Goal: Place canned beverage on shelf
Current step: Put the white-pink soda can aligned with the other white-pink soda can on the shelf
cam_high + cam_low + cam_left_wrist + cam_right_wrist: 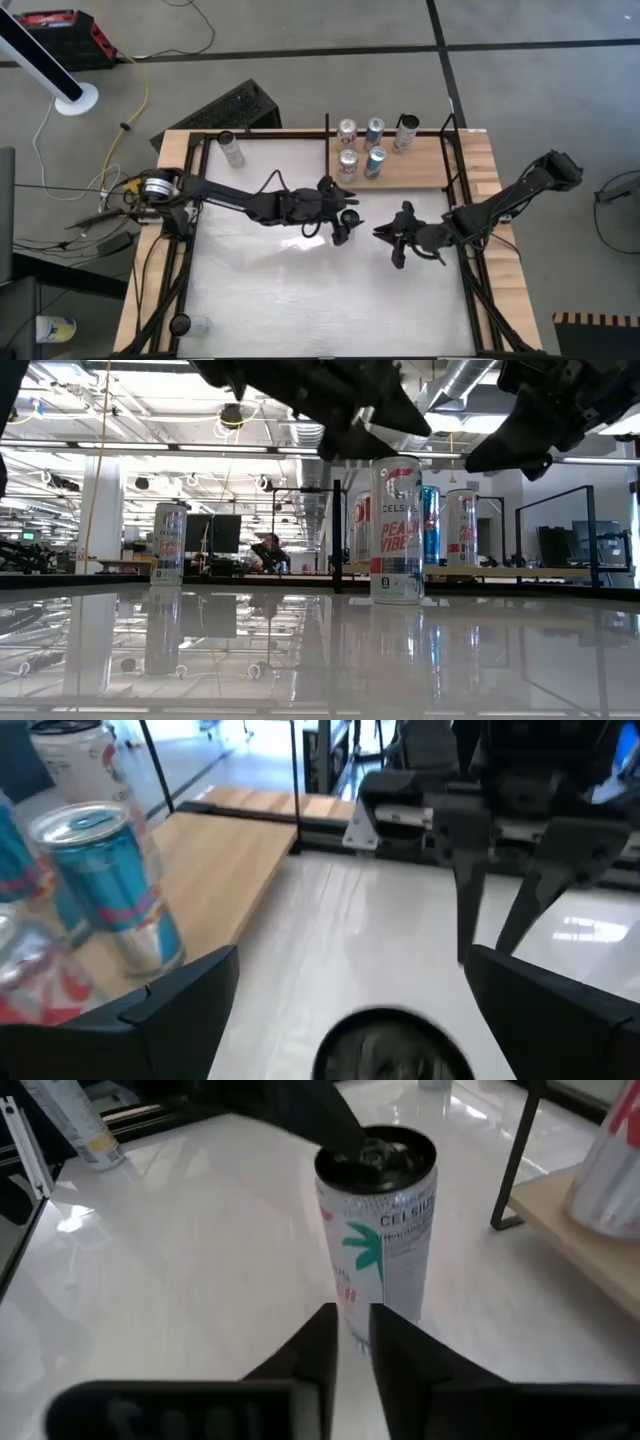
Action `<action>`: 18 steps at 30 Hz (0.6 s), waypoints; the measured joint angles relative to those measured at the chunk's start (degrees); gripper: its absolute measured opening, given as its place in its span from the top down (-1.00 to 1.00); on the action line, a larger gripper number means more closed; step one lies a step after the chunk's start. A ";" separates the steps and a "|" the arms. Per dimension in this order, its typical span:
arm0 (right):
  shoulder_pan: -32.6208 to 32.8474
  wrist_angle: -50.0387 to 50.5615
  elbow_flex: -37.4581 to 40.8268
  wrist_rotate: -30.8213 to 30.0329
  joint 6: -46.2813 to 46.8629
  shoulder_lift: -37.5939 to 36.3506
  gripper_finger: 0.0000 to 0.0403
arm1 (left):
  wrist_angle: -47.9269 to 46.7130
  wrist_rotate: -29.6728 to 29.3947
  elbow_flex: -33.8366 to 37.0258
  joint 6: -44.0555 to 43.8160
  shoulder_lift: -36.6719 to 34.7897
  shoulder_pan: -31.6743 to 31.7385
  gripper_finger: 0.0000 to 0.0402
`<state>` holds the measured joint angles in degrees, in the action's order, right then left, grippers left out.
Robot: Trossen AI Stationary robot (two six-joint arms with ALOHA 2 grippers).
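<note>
Eight cans we count in all, taken from the left: one lone can [232, 150] stands at the table's far-left corner, another at the near-left corner, one Celsius can [397, 530] stands upright mid-table, and five shelf cans [347, 161] sit on the shelf [420, 170] at the far right. Two grippers are in play. Our left gripper [352, 982] hangs just above the Celsius can with its fingers spread wide, holding nothing; the can's dark top shows between them, so it stands free on the white table, near the shelf's front edge and not yet on it. Our right gripper [352, 1330] sits just beside that can on the other side, its fingers all but closed and empty.

We see three risks. A left finger could clip the rim and topple a tall, narrow can on a slick surface. The right gripper, so near, could nudge it if it closes in off-centre. Finally, the shelf's near end is crowded, so a careless placement could knock over the neighbours
</note>
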<state>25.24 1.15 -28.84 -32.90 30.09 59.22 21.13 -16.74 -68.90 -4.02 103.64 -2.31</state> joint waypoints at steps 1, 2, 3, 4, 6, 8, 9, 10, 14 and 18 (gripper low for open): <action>-0.18 -0.48 0.00 0.02 -0.76 0.00 0.52 | -1.46 -0.01 0.01 0.45 -1.01 -0.04 -0.86; -0.44 -0.95 0.00 0.02 -1.51 0.00 0.46 | -2.78 -0.08 0.02 1.01 -2.14 -0.15 -0.86; -0.79 -1.53 0.00 0.05 -2.17 0.00 0.40 | -4.09 -0.43 0.02 1.59 -3.31 -0.29 -0.86; -1.19 -2.22 0.00 0.06 -3.03 0.00 0.33 | -5.63 -1.19 0.02 2.01 -4.68 -0.46 -0.86; -2.19 -4.09 0.00 0.08 -4.66 0.00 0.18 | -10.46 -4.46 0.02 2.24 -7.75 -0.99 -0.86; -3.50 -6.10 0.00 0.10 -5.98 0.00 0.02 | -15.45 -9.21 0.09 3.35 -10.67 -1.65 -0.85; -4.20 -7.08 0.00 0.35 -6.58 0.00 -0.06 | -17.36 -11.88 0.85 3.82 -12.06 -2.19 -0.84; -4.88 -8.03 -0.02 0.76 -7.53 0.00 -0.14 | -18.98 -14.95 1.53 4.00 -13.37 -2.69 -0.83; -8.20 -11.83 -0.05 5.22 -11.49 0.09 -0.39 | -20.00 -25.54 8.12 4.90 -19.73 -5.23 -0.81; -11.25 -14.33 -0.07 9.36 -14.04 0.13 -0.56 | -17.48 -28.25 18.12 2.41 -26.81 -5.82 -0.78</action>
<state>14.00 -13.18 -28.91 -23.54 16.05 59.35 3.65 -44.98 -50.79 -1.60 76.83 -8.13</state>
